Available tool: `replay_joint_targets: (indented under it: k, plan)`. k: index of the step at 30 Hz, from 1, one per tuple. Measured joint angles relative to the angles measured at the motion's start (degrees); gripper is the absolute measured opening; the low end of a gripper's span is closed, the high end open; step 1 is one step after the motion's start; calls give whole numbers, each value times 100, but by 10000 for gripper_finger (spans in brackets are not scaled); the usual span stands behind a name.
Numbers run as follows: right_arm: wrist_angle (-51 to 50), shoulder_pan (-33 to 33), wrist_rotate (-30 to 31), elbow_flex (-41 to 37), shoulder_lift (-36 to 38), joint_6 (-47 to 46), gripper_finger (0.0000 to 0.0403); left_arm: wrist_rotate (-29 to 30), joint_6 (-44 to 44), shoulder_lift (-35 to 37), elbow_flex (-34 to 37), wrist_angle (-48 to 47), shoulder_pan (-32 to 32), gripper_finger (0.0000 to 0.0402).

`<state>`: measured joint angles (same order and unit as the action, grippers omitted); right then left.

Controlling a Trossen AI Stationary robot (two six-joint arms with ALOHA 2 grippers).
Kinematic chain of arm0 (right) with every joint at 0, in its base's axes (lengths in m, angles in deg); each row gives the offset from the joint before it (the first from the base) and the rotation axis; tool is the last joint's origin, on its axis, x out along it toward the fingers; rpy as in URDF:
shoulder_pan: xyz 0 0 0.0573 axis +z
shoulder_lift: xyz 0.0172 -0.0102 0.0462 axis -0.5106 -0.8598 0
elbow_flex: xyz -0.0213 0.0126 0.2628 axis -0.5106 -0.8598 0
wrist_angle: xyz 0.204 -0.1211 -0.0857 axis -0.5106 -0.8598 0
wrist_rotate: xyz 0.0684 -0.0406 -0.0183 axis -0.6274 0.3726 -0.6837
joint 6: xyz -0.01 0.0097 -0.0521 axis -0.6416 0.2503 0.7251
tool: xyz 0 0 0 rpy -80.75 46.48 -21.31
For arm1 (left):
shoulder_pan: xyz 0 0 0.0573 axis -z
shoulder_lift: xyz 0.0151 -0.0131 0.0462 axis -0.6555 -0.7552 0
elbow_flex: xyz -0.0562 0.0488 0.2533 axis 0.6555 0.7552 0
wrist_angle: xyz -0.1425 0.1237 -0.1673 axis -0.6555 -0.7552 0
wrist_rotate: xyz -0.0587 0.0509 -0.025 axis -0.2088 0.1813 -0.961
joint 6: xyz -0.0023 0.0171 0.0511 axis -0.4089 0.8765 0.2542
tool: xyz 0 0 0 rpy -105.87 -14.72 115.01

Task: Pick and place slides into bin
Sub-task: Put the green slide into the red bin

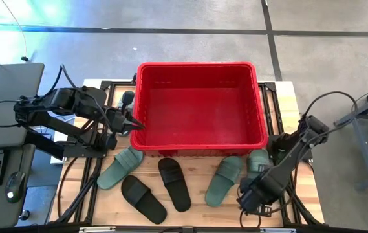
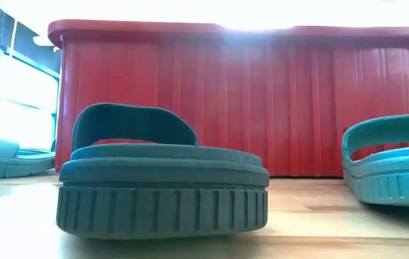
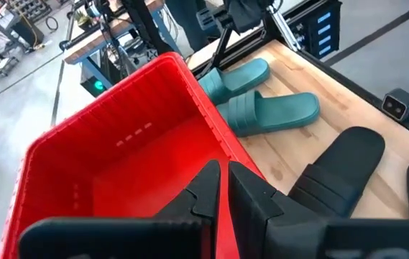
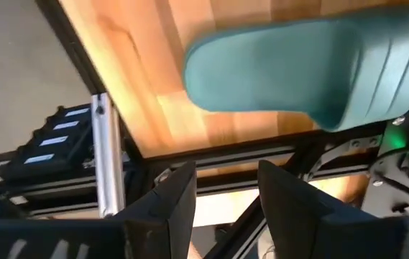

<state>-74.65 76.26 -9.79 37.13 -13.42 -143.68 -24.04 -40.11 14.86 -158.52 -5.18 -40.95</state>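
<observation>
Looking straight down first: the left gripper (image 1: 134, 124) sits at the near-left corner of the red bin (image 1: 200, 67), fingers drawn nearly together right at the rim. The right gripper (image 1: 248, 202) hangs low over the table's front-right corner, beside a green slide (image 1: 259, 160). Two more sage slides (image 1: 120, 168) (image 1: 224, 180) and two black slides (image 1: 174, 183) (image 1: 143, 198) lie on the pale wooden table (image 1: 196, 213) in front of the bin, whose smooth floor looks bare.

Down at table height, a slide (image 2: 162, 188) fills the frame: thick ribbed sole, one wide arched strap, with the bin's (image 2: 240, 108) fluted red wall just behind it.

Left wrist now: the dark fingers (image 3: 203, 194) show only a thin slit between them, above the bin's rolled rim (image 3: 211, 119), nothing gripped. Beyond lie two green slides (image 3: 272, 114) (image 3: 234, 79) and a matte black one (image 3: 341, 167).

Right wrist: the fingers (image 4: 168, 208) stand moderately apart and empty, over the table's edge and the metal frame (image 4: 107, 155), a smooth rounded green slide (image 4: 297, 68) near them.
</observation>
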Motion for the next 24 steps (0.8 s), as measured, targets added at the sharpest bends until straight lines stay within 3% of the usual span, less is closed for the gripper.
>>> replay_joint_targets:
  k: [12,17,24]
  plan:
    - [-8,-26,232,0,-102,-50,139,-1180,-72,-221,2,-64,2,25]
    - [27,-24,177,0,-102,-55,139,-1649,-86,-480,4,-44,0,75]
    - [72,-13,225,0,-102,-46,140,-1599,-199,-888,2,-55,0,165]
